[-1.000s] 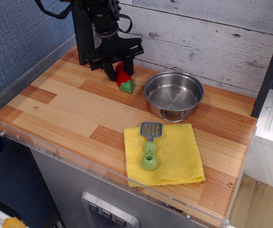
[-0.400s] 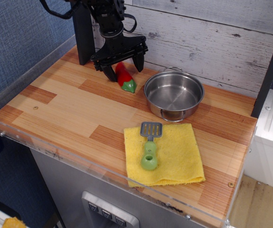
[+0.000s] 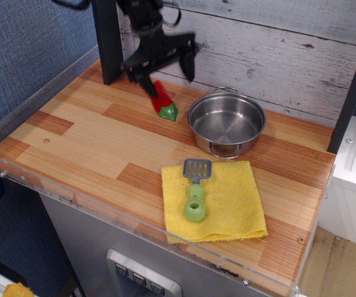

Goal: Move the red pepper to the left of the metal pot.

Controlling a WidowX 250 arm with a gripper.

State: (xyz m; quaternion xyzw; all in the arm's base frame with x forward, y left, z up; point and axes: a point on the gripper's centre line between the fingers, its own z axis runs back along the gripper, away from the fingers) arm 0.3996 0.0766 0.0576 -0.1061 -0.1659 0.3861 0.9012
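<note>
Apparently the job is as good as done, from what my single camera view gives me. The red pepper [image 3: 163, 101] lies flat on the table [image 3: 85, 142], just to the left of the metal pot [image 3: 226, 124], near it but not touching, its green stem end pointing toward the front edge. The gripper [image 3: 165, 64] hangs above the pepper's far end with its jaws spread wide and nothing between them; it is motion-blurred, so I cannot place its tips exactly. I judge that only pulling the arm clear is left. In front of the pot, a yellow cloth [image 3: 218, 204] carries a green-handled spatula [image 3: 195, 189], both untouched by the task.

Against the frame from a second ago, the gripper then sat low and closed around the pepper; now it has let go and risen. The pepper has settled slightly, lying flatter. Pot, cloth and spatula have not shifted.
</note>
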